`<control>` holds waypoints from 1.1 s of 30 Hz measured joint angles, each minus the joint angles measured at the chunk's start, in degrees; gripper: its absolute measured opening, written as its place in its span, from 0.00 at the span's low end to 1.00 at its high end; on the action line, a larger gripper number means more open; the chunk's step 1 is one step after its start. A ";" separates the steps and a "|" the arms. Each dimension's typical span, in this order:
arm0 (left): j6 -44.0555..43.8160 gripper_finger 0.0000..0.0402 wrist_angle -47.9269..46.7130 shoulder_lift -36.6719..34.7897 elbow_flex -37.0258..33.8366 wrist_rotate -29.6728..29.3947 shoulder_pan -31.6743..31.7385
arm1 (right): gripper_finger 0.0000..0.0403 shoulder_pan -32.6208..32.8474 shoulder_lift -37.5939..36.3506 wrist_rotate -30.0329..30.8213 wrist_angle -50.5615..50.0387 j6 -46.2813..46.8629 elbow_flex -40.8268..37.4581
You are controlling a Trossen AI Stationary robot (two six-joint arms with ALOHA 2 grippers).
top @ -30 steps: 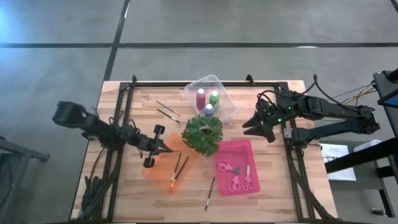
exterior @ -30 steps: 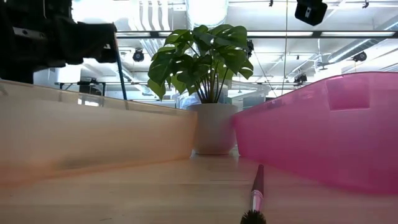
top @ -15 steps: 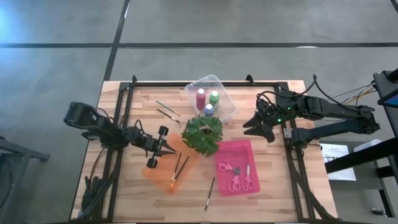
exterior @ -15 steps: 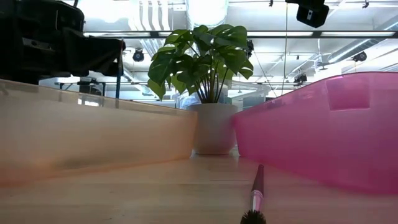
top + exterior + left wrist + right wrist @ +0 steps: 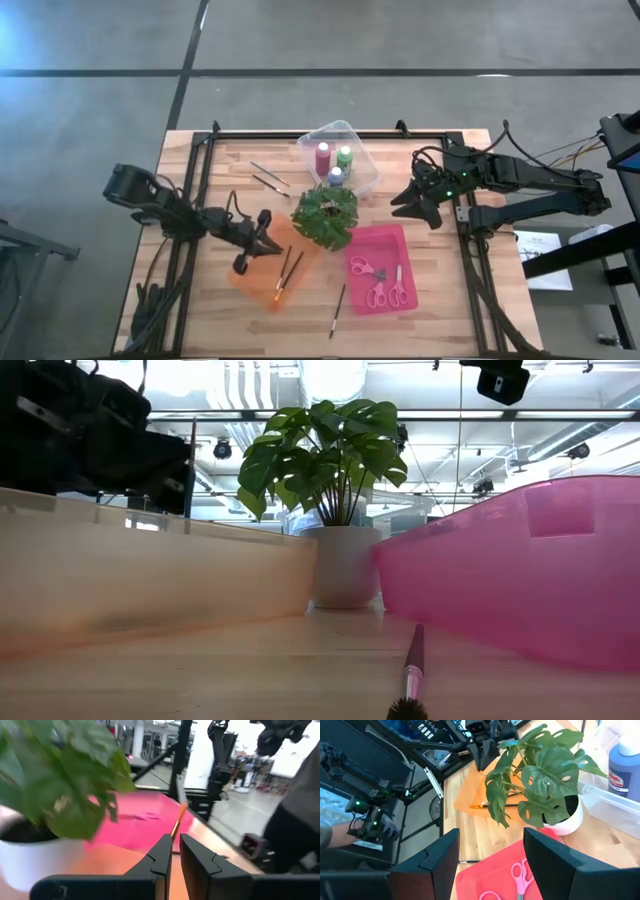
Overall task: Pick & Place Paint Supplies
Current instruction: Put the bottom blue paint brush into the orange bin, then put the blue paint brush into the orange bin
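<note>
Tabletop (image 5: 200,300): wooden slats, dark frame rails along the left and right sides.

Left arm comes in from the left edge. I read the left gripper (image 5: 268,243) over the near-left part of the orange tray (image 5: 252,276), its fingers (image 5: 161,854) pinched on a thin paintbrush (image 5: 176,826) whose orange handle sticks out beyond the tips in the left wrist view. Plant leaves fill much of that view, right beside the fingers.

Right arm rests over the right rail, right gripper (image 5: 415,205) hanging clear of the trays, fingers (image 5: 440,857) well apart with nothing between them.

Potted plant (image 5: 325,216) sits mid-table, touching or just beside the orange tray's right edge, between that tray and the pink tray (image 5: 395,243). It stands in the way of any straight path from the left gripper toward the clear tray.

Clear tray (image 5: 362,150), far of the plant, holds three paint bottles: maroon-pink (image 5: 323,158), green (image 5: 344,157), blue-purple (image 5: 335,177).

Pink tray holds two pink-handled scissors (image 5: 384,285), lying side by side.

Two brushes in the orange tray (image 5: 288,268), lying along its right side. One loose brush (image 5: 338,310) on bare wood between the orange and pink trays, near edge; the low view shows its bristle end close up. Two more brushes (image 5: 269,177) lie on the wood left of the clear tray.
</note>
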 joint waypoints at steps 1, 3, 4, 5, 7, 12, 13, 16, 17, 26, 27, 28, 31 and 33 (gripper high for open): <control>-2.05 0.12 -0.28 0.00 0.00 0.00 -0.55 | 0.53 0.00 0.00 0.00 -0.01 -0.12 0.00; -4.95 0.12 -1.09 -0.04 -0.02 0.00 -1.48 | 0.53 0.00 0.00 0.00 -0.02 -0.36 0.00; -5.88 0.12 -1.23 -0.04 -0.04 -0.02 -2.00 | 0.53 0.00 0.00 0.00 -0.04 -0.68 0.00; -6.35 0.12 -1.24 -0.04 -0.04 -0.02 -2.57 | 0.53 0.00 0.00 0.00 -0.05 -0.97 0.00; -6.97 0.12 -1.29 -0.04 -0.04 0.00 -3.85 | 0.53 0.00 0.00 0.01 -0.12 -1.28 0.00; -6.97 0.12 -1.20 -0.04 -0.09 0.00 -6.12 | 0.53 0.00 0.00 0.02 -0.13 -1.30 0.00; -6.97 0.12 -0.99 -0.04 -0.05 0.00 -6.43 | 0.53 0.00 0.00 0.02 -0.13 -1.30 0.00; -7.07 0.12 0.32 -0.22 0.41 -0.54 -7.41 | 0.53 0.01 0.00 0.10 -0.13 -1.57 0.00; -7.17 0.12 1.04 -0.42 0.46 -1.41 -7.77 | 0.53 0.00 0.00 0.18 -0.12 -1.74 0.00; 1.65 0.12 5.53 -7.11 6.11 -26.85 -9.77 | 0.53 0.00 0.00 1.74 0.02 -4.44 0.00; 2.66 0.12 5.19 -8.07 6.99 -31.20 -9.57 | 0.53 0.02 0.00 1.74 -0.02 -4.67 -0.02; 4.00 0.12 5.07 -8.89 8.00 -35.59 -9.28 | 0.53 0.02 0.00 1.74 0.09 -4.75 -0.02; 9.29 0.12 5.01 -12.40 11.17 -49.14 -6.82 | 0.53 0.01 0.00 1.97 0.05 -5.15 -0.11; 10.13 0.12 3.80 -15.62 12.73 -53.64 -3.65 | 0.53 0.01 0.00 2.05 0.03 -5.79 -0.11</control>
